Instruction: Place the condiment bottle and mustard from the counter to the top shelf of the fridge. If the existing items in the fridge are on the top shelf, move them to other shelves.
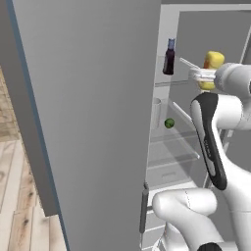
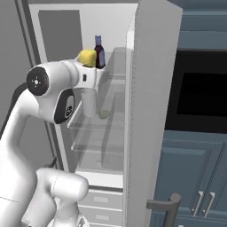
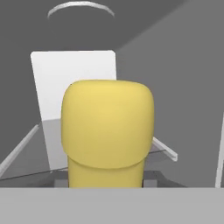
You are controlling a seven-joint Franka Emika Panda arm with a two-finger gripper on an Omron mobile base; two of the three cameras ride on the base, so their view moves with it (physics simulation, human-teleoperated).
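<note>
Fridge door (image 1: 93, 122) stands open at the far left of the left base view, flat and grey. Right of its edge we see the fridge (image 2: 153, 88) interior. Condiment bottle (image 1: 169, 57) stands upright on the top shelf (image 1: 171, 83), dark body, blue cap. On the shelf below we note the pale translucent cylinder (image 1: 156, 112) and, just right of it but apart, the small green ball (image 1: 169, 123).

Further right, the hand (image 1: 206, 75) is clenched on the mustard (image 1: 212, 68); we see the yellow bottle held at top-shelf height, to the right of the condiment bottle and not touching it. We cannot tell whether its base rests on the shelf.

In the hand view the mustard (image 3: 108, 133) sits close before the camera, with the grey fridge wall behind.
</note>
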